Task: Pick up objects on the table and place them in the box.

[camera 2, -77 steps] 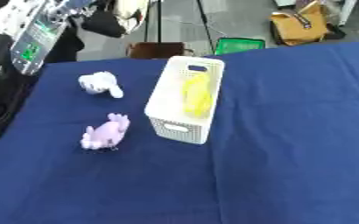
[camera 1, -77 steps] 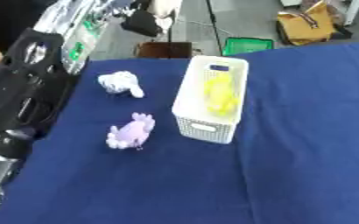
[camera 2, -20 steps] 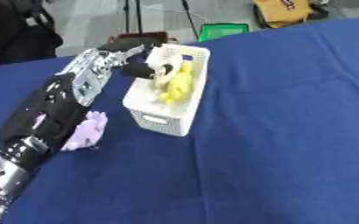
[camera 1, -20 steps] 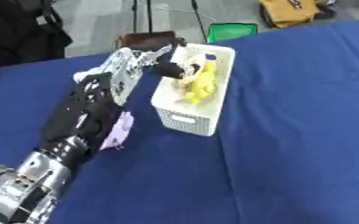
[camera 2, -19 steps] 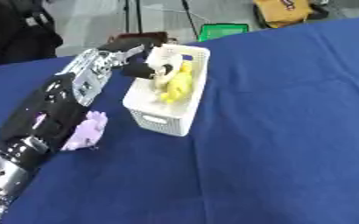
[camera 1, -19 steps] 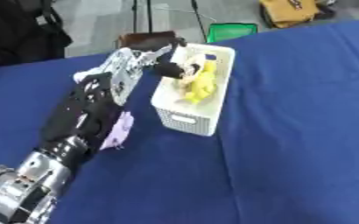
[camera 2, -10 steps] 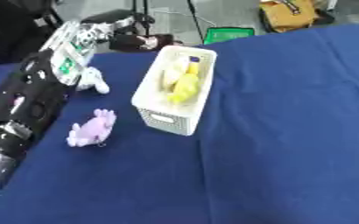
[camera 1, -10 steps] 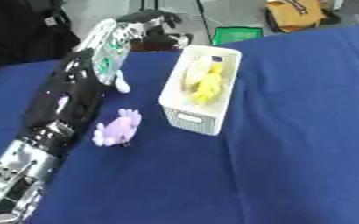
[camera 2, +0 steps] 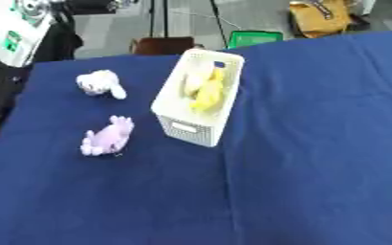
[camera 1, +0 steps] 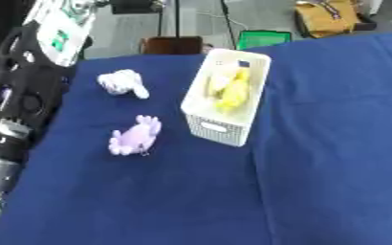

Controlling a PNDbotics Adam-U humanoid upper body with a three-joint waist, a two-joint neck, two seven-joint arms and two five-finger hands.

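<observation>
I am seeing the white box [camera 1: 226,98] standing on the blue desk [camera 1: 333,143], a yellow toy [camera 1: 231,93] lying inside. Left of it are lying a white toy [camera 1: 122,82] and a purple toy [camera 1: 134,136]. My left arm [camera 1: 24,86] is rising further left; its fingers I cannot tell.

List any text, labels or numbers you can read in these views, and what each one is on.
None can be read.
Green patch on the white arm cover, upper left: too blurred to tell whether it is text.
White box: no print visible on its near wall.
White plush toy and purple plush toy: no tags or lettering show.
Blue tablecloth: plain.
</observation>
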